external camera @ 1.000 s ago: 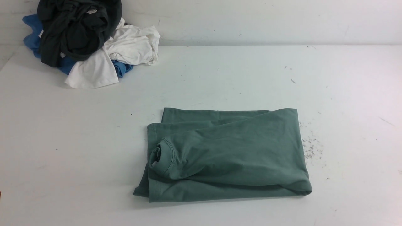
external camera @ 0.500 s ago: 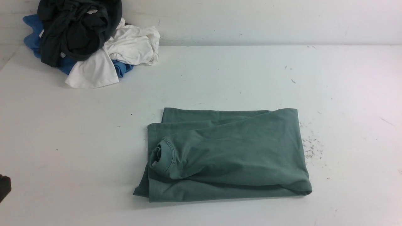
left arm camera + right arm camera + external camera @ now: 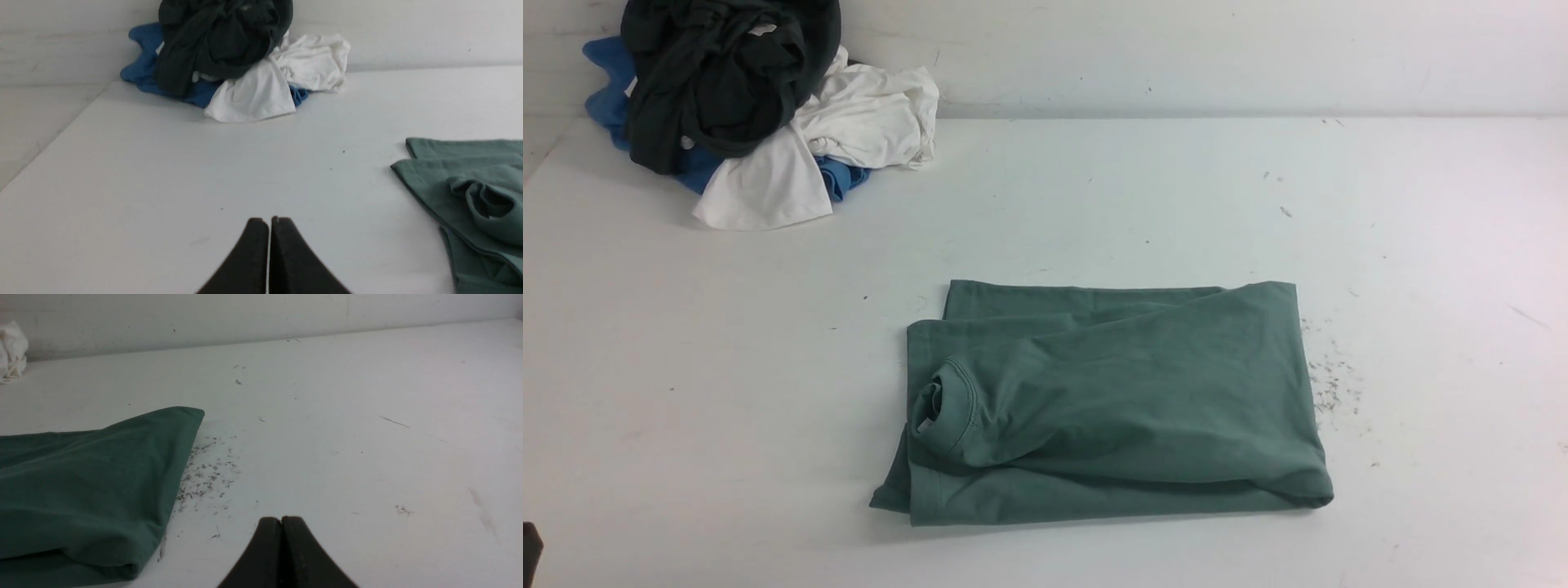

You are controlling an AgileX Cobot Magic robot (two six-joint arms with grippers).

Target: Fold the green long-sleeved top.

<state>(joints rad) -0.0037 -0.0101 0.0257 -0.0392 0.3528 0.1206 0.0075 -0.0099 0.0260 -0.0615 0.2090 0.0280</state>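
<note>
The green long-sleeved top lies folded into a flat rectangle on the white table, its ribbed neck turned to the left. In the left wrist view the neck end of the top shows off to the side, and my left gripper is shut with nothing in it, over bare table well apart from the cloth. The right wrist view has the top's other end, with my right gripper shut and empty over the table beside it. In the front view only a dark sliver of the left arm shows at the lower left edge.
A heap of black, white and blue garments sits at the table's far left corner against the wall. Dark specks dot the table just right of the top. The table's left edge drops off near the heap.
The top has not moved. The dark bit of the left arm at the front view's left edge has dropped lower since half a second ago.
</note>
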